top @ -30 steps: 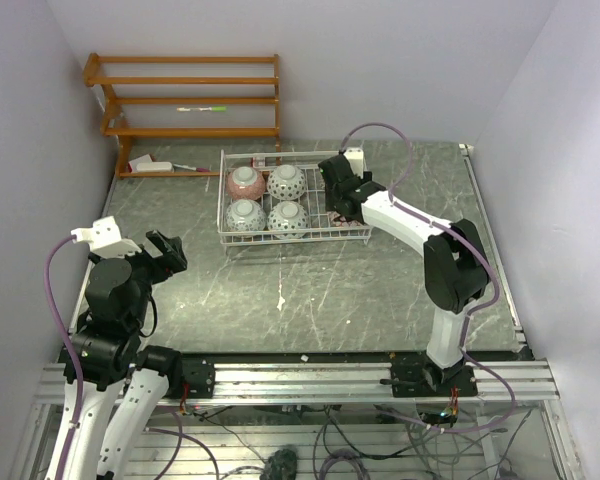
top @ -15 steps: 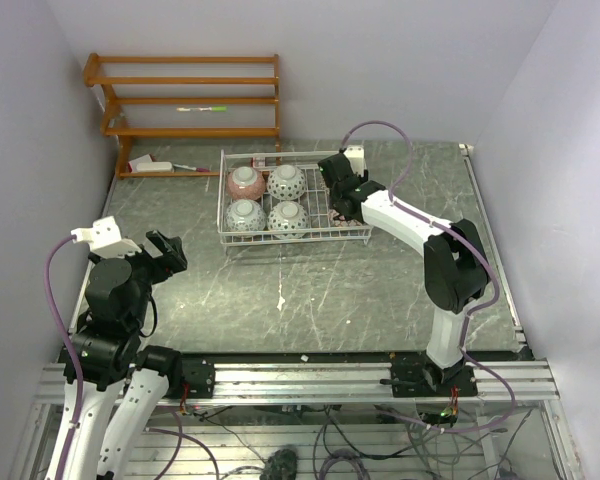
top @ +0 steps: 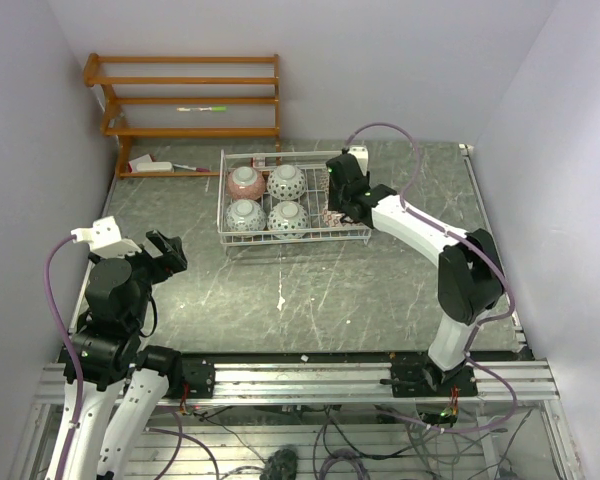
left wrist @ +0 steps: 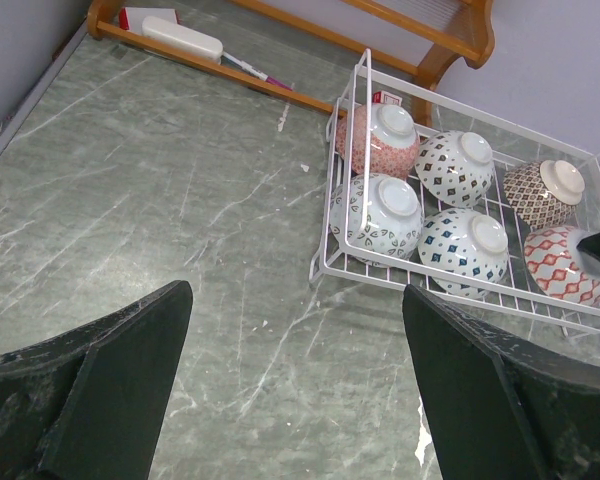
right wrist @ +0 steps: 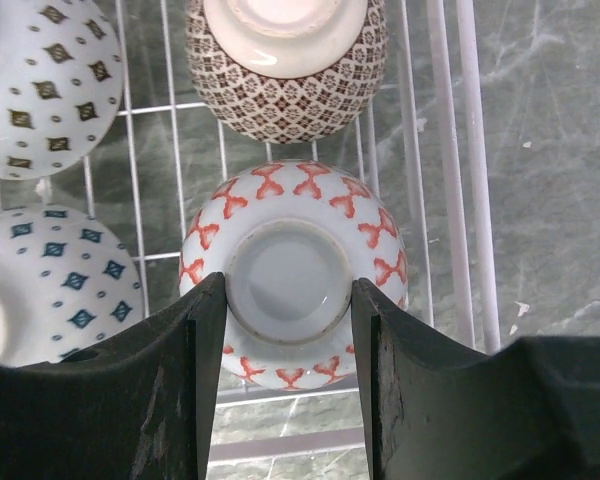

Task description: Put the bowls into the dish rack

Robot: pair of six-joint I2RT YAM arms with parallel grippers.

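Right jaws pinch foot ring of red bowl (right wrist: 290,275) in dish rack (right wrist: 453,200); left jaws spread. Seat level, then release.

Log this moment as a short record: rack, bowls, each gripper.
rack: white wire basket, holding every bowl
bowls: six, all upside down, in two rows of three
right gripper: closed on the foot ring of the red-patterned bowl, at the rack's near right corner
left gripper: open, empty, over the table
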